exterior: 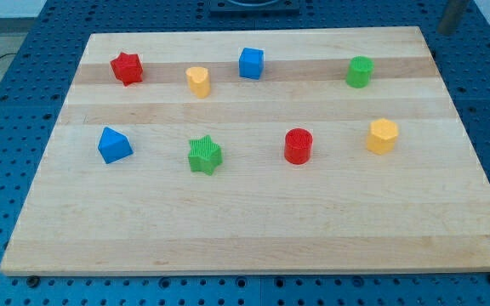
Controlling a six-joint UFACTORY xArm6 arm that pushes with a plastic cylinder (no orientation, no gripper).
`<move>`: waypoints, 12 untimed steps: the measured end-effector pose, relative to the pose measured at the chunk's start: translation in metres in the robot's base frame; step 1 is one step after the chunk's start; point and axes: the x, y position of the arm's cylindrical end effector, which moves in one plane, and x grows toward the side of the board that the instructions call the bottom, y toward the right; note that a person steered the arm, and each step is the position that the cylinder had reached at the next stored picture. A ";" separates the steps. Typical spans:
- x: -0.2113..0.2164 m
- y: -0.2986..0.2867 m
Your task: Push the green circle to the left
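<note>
The green circle [360,72] stands upright on the wooden board [245,229] at the view's upper right. My rod shows blurred at the view's top right corner, past the board's edge. My tip [447,31] is above and to the right of the green circle, well apart from it and touching no block.
Along the top row are a red star [127,68], a yellow heart [198,81] and a blue cube [251,63]. In the middle row are a blue triangle-like block [114,145], a green star [204,155], a red circle [298,146] and a yellow hexagon [382,136].
</note>
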 end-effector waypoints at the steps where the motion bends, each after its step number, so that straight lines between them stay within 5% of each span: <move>1: 0.045 -0.008; 4: 0.090 -0.063; 12: 0.171 -0.093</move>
